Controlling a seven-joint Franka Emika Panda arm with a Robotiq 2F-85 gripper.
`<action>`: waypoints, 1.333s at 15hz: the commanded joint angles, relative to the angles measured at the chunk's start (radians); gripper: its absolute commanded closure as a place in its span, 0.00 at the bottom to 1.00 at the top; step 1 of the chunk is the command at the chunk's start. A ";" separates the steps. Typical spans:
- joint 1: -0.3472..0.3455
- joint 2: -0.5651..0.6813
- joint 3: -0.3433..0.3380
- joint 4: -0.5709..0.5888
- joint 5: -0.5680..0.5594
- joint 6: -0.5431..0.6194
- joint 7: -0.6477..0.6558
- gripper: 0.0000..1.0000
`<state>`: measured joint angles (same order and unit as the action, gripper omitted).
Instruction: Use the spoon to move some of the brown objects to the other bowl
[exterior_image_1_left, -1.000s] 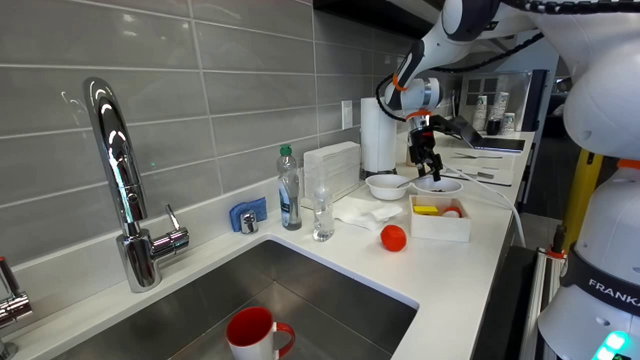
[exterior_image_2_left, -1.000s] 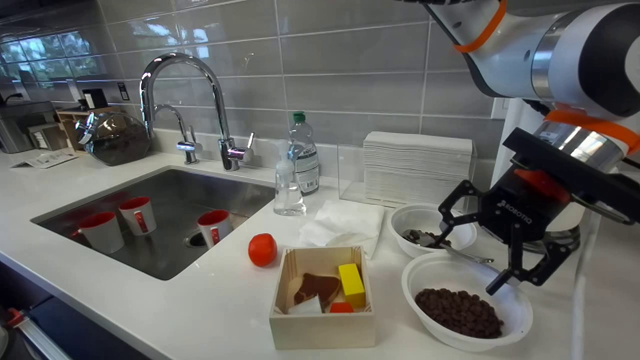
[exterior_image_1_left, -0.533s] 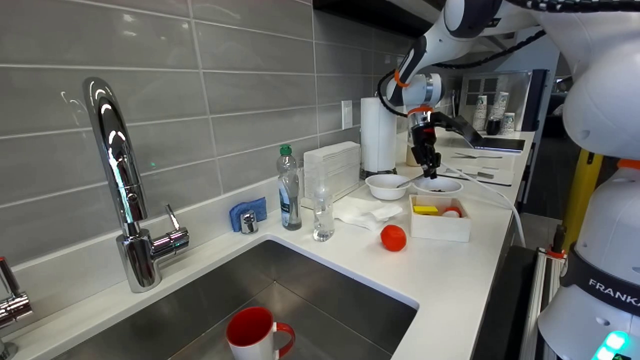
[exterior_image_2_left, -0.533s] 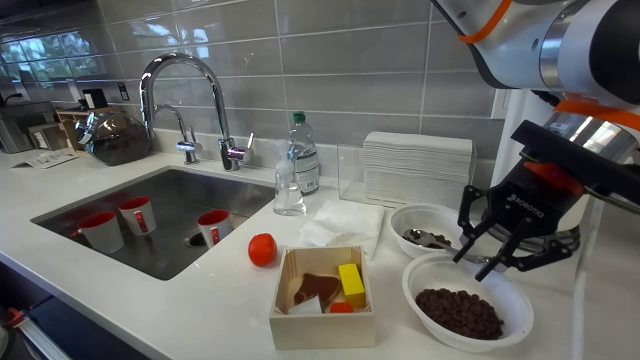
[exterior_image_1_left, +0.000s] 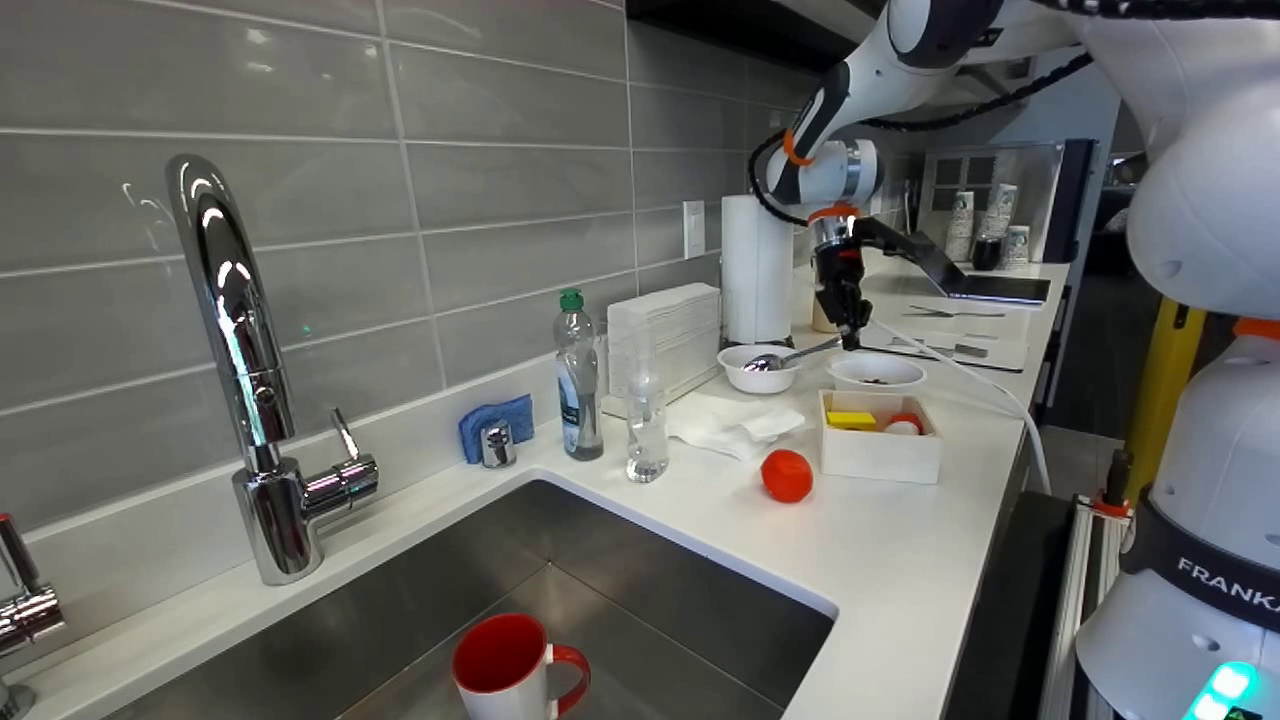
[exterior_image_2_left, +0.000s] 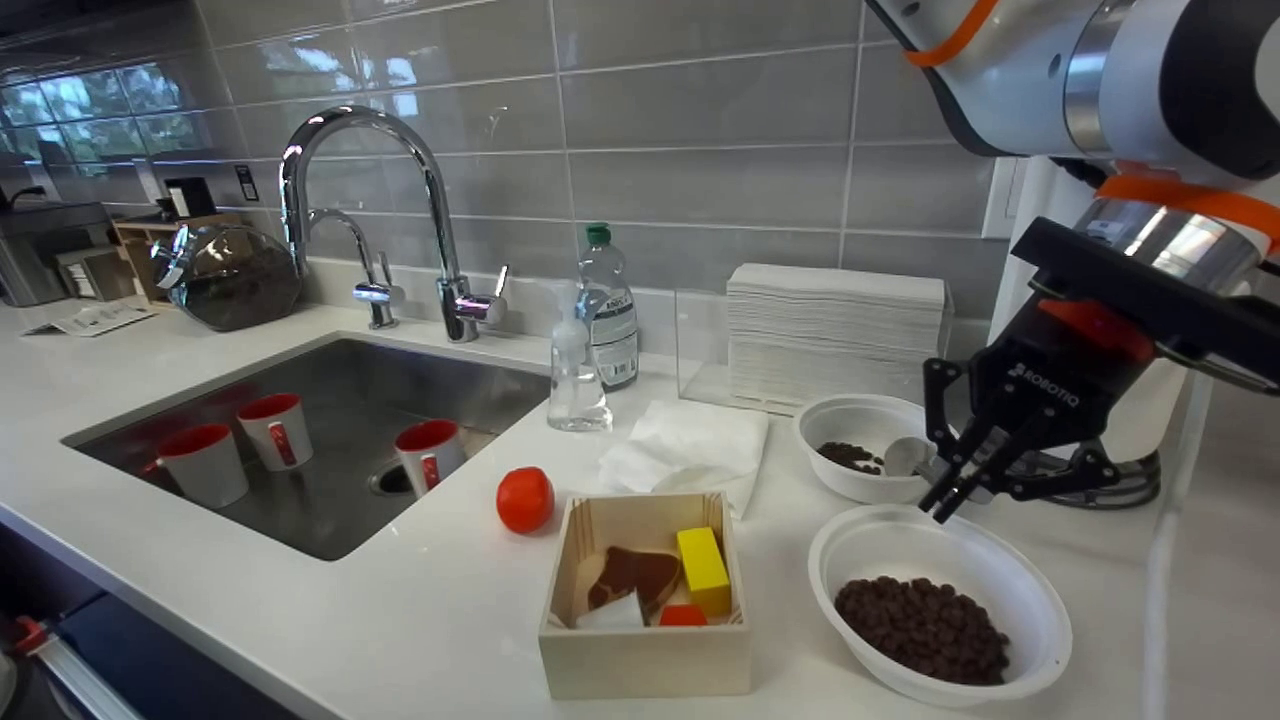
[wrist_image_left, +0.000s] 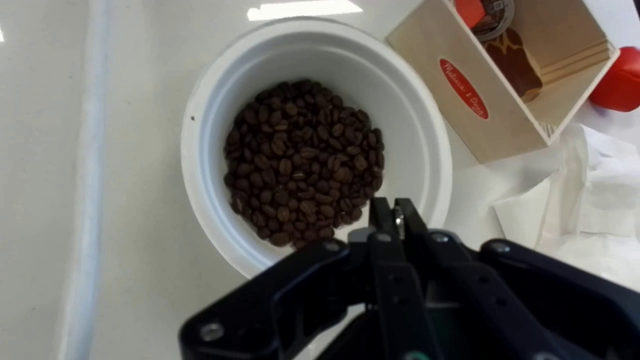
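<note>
My gripper (exterior_image_2_left: 937, 502) is shut on the handle of the silvery metal spoon (exterior_image_2_left: 907, 457); in the wrist view a bright sliver of metal shows between the fingertips of the gripper (wrist_image_left: 392, 204). The spoon's head (exterior_image_1_left: 765, 362) is over the smaller white bowl (exterior_image_2_left: 845, 492), which holds a small patch of brown beans (exterior_image_2_left: 850, 457). Whether the head touches that bowl I cannot tell. Many brown objects, like coffee beans (wrist_image_left: 305, 160), fill the larger white bowl (wrist_image_left: 210, 200) below the fingers. The grip hides part of the handle.
A wooden box (exterior_image_2_left: 645, 660) with toy food stands beside the bowls, near a red toy tomato (exterior_image_2_left: 525, 500). Crumpled napkins (exterior_image_2_left: 690, 440), a napkin stack (exterior_image_2_left: 835, 335) and a paper towel roll (exterior_image_1_left: 757, 270) are close by. A white cable (wrist_image_left: 90, 175) runs past the larger bowl.
The jaws have closed on the spoon handle from wide open. The spoon has shifted and tilted, its head raised into view over the rim, and the smaller bowl has slid slightly.
</note>
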<state>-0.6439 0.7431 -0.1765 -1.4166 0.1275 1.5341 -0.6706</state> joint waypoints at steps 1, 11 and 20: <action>0.004 -0.035 0.006 -0.016 -0.015 0.015 0.011 1.00; 0.056 -0.149 0.006 -0.041 -0.082 -0.029 -0.013 0.99; 0.153 -0.173 -0.006 -0.087 -0.188 0.021 0.018 0.99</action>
<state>-0.5168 0.6073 -0.1727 -1.4467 -0.0275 1.5177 -0.6687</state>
